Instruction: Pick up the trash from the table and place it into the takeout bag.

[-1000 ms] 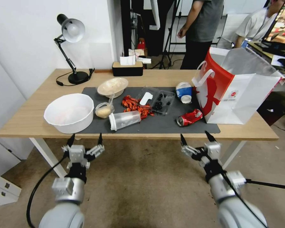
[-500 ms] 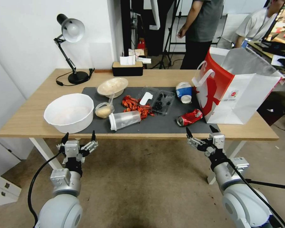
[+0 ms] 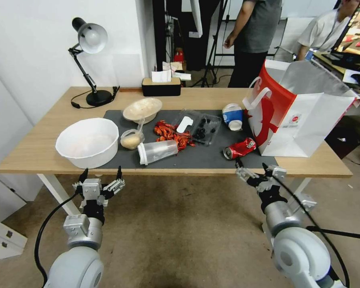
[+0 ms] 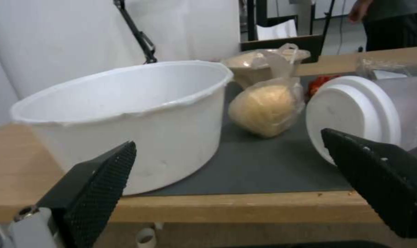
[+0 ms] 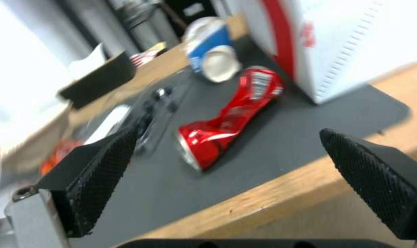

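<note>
Right arm closing in on the can

Our right gripper (image 3: pixel 251 169), jaws spread and empty, has moved forward to the table (image 3: pixel 40 148) edge just before the crushed red soda can (image 3: pixel 239 148), which lies on the grey mat (image 3: pixel 204 158) beside the takeout bag (image 3: pixel 304 116). Our left gripper (image 3: pixel 101 178) hangs open below the white bowl (image 3: pixel 88 142); nothing is bagged yet.

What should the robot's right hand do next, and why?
Probably reach forward over the table edge toward the crushed red can. The right hand is open at the edge, with the can lying just ahead between its fingers in the wrist view, right beside the takeout bag.
</note>
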{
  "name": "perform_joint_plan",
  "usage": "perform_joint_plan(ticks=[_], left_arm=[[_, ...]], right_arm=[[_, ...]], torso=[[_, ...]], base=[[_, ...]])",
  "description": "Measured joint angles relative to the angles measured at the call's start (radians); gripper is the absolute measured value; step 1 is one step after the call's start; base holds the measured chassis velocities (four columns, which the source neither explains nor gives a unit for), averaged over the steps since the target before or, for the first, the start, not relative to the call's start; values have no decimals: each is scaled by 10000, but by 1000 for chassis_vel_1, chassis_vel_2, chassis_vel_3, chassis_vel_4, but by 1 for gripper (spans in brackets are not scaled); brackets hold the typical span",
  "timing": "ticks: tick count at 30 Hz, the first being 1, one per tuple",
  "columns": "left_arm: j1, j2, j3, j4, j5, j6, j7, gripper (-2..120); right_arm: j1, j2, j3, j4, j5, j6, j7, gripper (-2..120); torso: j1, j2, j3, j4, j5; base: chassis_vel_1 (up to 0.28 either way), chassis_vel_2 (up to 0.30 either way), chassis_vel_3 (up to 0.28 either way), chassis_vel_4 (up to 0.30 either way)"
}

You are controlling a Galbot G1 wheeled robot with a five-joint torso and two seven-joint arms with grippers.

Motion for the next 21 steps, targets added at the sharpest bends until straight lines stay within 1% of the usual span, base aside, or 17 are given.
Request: perform_joint_plan(ticks=[1,2,3,4,6,7,8,10,11,12,14,21], left_arm=[[0,0,0,0,0,0,0,100],[-56,56,57,71,-22,6,1,100],[-65,73,78,104,-24,8,1,100],[-65,73,78,104,-24,8,1,100],[-78,93,83,120,-27,12,2,100],[-78,93,83,120,-27,12,2,100],[-91,110,81,129,-30,18,2,100],[-97,131,52,125,-45,34,1,100],[-97,131,52,125,-45,34,1,100],[-87,140,37,95,-48,39,1,100],[-64,143,13,58,-49,43,1,100],[-26,140,-19,55,-48,42,0,100]], right_arm=[[0,0,0,0,0,0,0,100],[206,-12,63,81,867,-36,579,100],[443,-53,98,84,1667,-59,1028,100],[443,-53,98,84,1667,-59,1028,100],[756,-112,113,-16,2570,-62,1351,100],[756,-112,113,-16,2570,-62,1351,100],[1065,-171,115,-150,3394,-68,1547,100],[1539,-255,95,-441,4347,-82,1807,100],[1539,-255,95,-441,4347,-82,1807,100],[1884,-301,66,-662,4834,-84,2007,100],[2281,-359,32,-901,5385,-134,2314,100],[3046,-410,-51,-1486,6162,-240,3045,100]], torso=[[0,0,0,0,0],[0,0,0,-1,0],[0,0,0,4,1],[0,0,0,4,1],[-1,0,0,3,2],[-1,0,0,3,2],[-1,0,0,3,3],[0,0,0,3,2],[0,0,0,3,2],[0,0,1,4,4],[0,0,1,5,2],[0,-1,1,3,2]], base=[[0,0,0,0],[0,0,0,0],[0,0,0,0],[0,0,0,0],[0,0,0,0],[0,0,0,0],[0,0,0,0],[0,0,0,0],[0,0,0,0],[0,0,0,0],[0,0,0,0],[0,0,0,0]])
